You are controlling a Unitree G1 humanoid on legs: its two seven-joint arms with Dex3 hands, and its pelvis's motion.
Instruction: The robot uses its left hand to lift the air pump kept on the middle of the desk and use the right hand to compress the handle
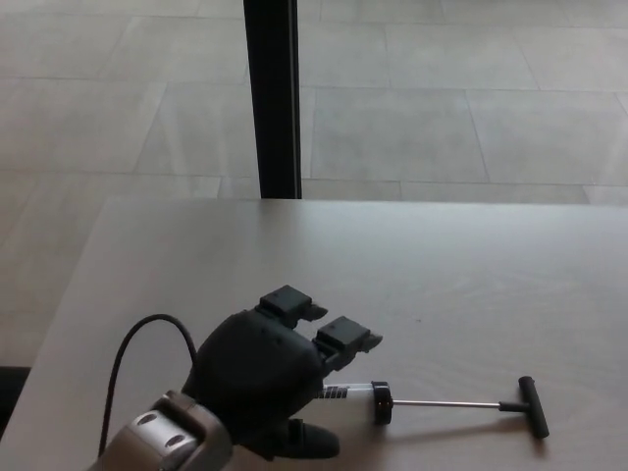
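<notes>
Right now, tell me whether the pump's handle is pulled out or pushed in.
Pulled out. The air pump lies flat on the desk, a long bare rod separating its T-handle from the barrel's black cap.

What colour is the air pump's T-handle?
Black, seen in the head view: T-handle on the air pump.

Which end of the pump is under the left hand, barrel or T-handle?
The barrel. The left hand covers most of it, leaving only a short clear stretch by the black cap. The T-handle lies uncovered at the far right end of the rod, well away from the hand.
</notes>
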